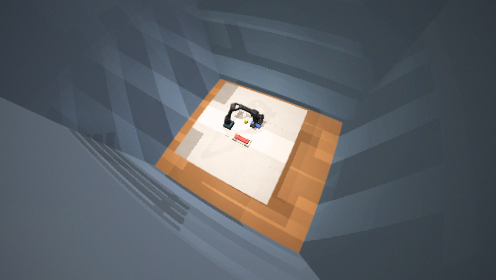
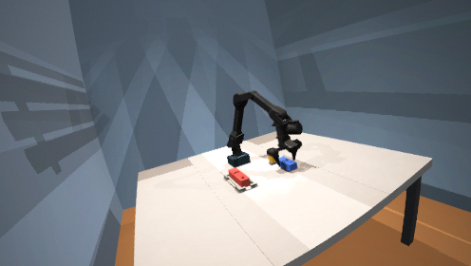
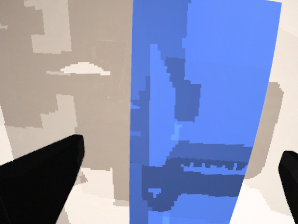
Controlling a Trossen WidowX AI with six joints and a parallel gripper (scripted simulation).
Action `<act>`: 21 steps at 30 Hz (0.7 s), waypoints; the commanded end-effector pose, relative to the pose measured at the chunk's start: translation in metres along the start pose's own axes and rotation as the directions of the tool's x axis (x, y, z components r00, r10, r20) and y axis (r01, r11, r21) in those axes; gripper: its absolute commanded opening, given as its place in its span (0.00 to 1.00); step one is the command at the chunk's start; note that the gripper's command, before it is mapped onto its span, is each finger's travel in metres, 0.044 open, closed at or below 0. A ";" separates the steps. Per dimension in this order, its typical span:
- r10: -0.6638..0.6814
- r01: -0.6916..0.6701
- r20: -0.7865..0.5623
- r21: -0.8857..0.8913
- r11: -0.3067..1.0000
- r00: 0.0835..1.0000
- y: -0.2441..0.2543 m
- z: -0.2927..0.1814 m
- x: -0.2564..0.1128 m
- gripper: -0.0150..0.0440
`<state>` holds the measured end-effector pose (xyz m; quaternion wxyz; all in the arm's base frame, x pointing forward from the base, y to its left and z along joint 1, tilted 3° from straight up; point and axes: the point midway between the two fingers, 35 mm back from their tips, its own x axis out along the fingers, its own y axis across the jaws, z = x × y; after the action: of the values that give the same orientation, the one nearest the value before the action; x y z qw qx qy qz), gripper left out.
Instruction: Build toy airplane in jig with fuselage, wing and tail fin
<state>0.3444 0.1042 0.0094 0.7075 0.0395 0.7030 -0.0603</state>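
Note:
The red fuselage (image 1: 242, 139) (image 2: 239, 177) lies in the pale jig (image 2: 244, 189), its sockets facing up. From these views it looks level. The blue wing (image 1: 258, 126) (image 2: 289, 164) (image 3: 220, 120) lies on the table beyond the jig. My gripper (image 1: 255, 123) (image 2: 283, 159) (image 3: 183, 153) is open and low over the wing, with one finger on each side of it and a gap to both; nothing is gripped. The yellow tail fin (image 1: 246, 121) (image 2: 271, 160) is upright on the table near the wing, partly hidden behind a finger in the exterior view. The wing's tab cannot be made out.
The arm's dark base (image 1: 228, 125) (image 2: 238, 160) stands on the white table (image 1: 225, 170) (image 2: 190, 223), close to the jig. The tail fin is close beside the gripper on the side toward the base. The table's edges are well away from the parts.

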 end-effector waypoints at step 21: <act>-0.002 0.002 -0.009 0.003 1.000 1.000 -0.001 -0.003 0.014 0.49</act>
<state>0.3418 0.1031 -0.0036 0.7047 0.0389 0.7058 -0.0615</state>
